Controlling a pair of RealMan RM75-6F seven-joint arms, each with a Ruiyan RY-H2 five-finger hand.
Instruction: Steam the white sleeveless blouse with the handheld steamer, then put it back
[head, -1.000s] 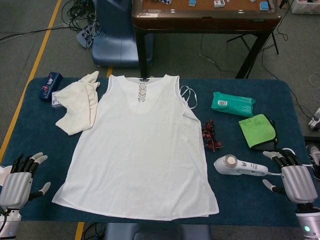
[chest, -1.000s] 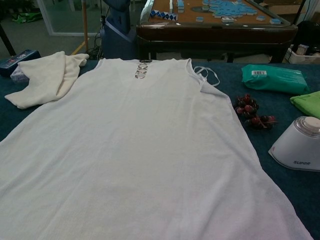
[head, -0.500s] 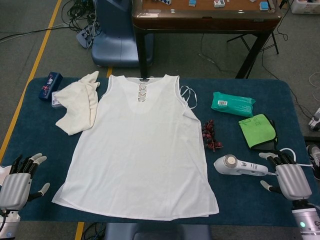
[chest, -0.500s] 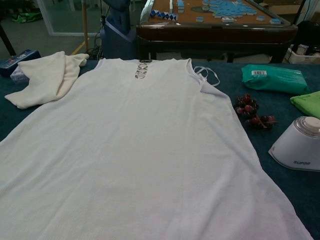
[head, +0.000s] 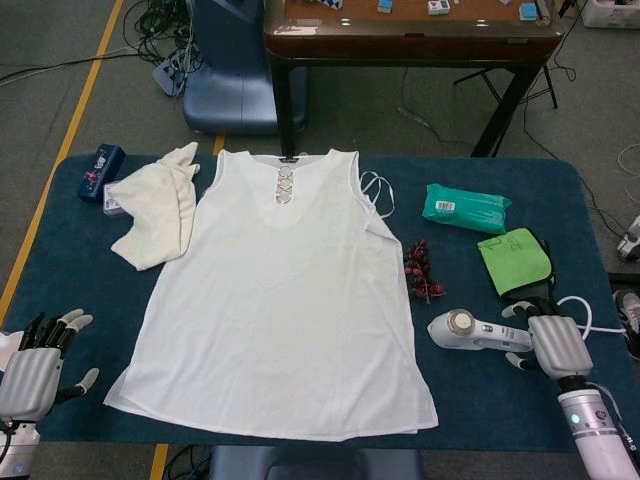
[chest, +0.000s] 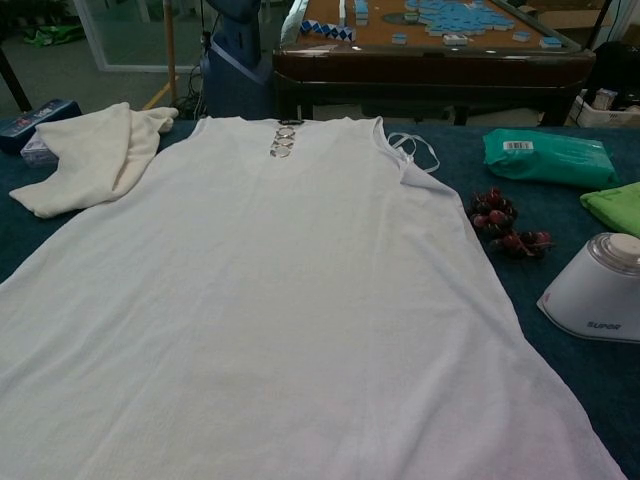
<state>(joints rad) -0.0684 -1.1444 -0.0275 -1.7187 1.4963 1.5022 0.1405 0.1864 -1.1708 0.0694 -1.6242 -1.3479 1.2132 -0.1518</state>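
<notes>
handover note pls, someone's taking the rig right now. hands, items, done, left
Right robot hand: at the handle end of the steamer, fingers around it; firm grip cannot be confirmed.
Left robot hand: open, holding nothing, at the near left table corner.
Blouse: laid flat mid-table, neckline away from the robot.
Steamer: lying on the table right of the blouse, head toward it, not lifted.
Done: right hand is at the steamer.
Left: secure the grip, lift, steam the blouse, put the steamer back.

One white blouse (head: 275, 300), one steamer (head: 478, 331), one cream garment (head: 155, 205). One green packet (head: 465, 207), one green cloth (head: 515, 260), one berry sprig (head: 421, 272). One blue box (head: 100, 172), two hands (head: 30, 365) (head: 555, 343).
</notes>
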